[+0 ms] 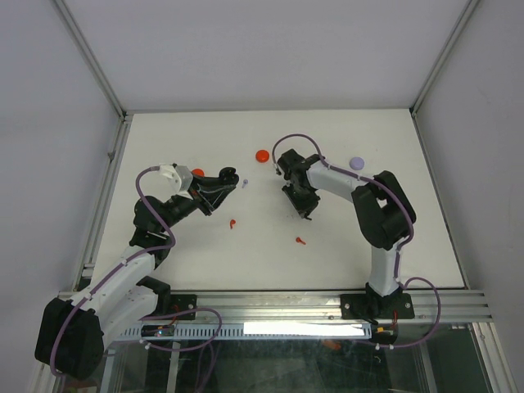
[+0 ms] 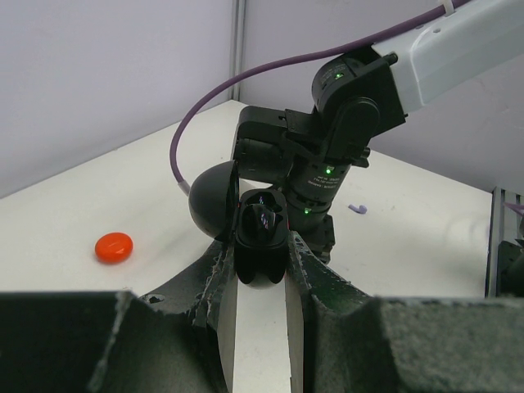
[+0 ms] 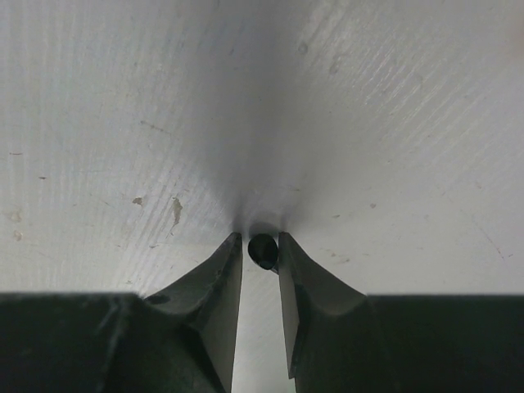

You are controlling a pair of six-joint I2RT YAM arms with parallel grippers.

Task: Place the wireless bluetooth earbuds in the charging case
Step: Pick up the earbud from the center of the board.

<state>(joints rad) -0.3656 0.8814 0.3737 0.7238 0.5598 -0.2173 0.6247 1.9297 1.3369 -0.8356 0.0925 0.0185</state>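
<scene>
Two arms engaged: the left presents the case, the right picks an earbud.
Left gripper: clamped on the black charging case, one finger on each side of its body.
Charging case: held in front of the left wrist with its lid swung open. The wells are dark, and I cannot tell whether any is filled.
Right gripper: jaws closing on the black earbud, tips down at the table.
Black earbud: between the right fingertips, not yet pinched, at or barely above the surface. Which of the two cannot be told.
Other earbuds: two red earbuds lie loose on the near half of the table. A lavender earbud lies just beside the left gripper.
Not for insertion: red disc and lavender disc, toward the far edge.
Step in hand, as judged: pickup of the black earbud. Insertion has not begun.
Next move calls for: a clean lift without the earbud twisting in the pinch, then travel left to the open case. The stem must line up with a well before release.
Risk, as judged: the earbud is small and smooth, so it may rotate or slip between the tips.
</scene>
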